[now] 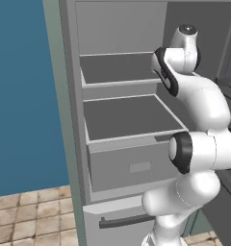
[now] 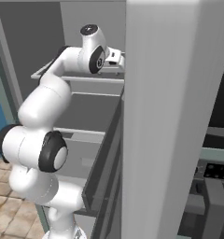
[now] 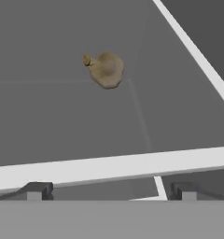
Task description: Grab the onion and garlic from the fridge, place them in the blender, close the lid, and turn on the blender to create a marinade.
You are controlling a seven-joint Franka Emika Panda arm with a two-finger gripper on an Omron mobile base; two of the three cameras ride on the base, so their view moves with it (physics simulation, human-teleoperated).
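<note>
Fridge: the tall grey fridge (image 1: 122, 125) stands open, with flat grey shelves, a grey drawer box and a dark bar handle low down.
Arm: the white arm reaches in over the top shelf (image 1: 117, 69) of the fridge.
Gripper: the two small dark finger tips of the gripper (image 3: 111, 191) stand wide apart, holding nothing.
Garlic: the small tan-brown lumpy garlic (image 3: 104, 69) lies on a fridge shelf, past the shelf's white front edge, well apart from the gripper.

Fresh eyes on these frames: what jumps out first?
The white arm fills the foreground, reaching into the open grey fridge toward its upper shelf. In the hand view a lone tan garlic lies on the flat grey shelf, ahead of the open tool and untouched.
</note>
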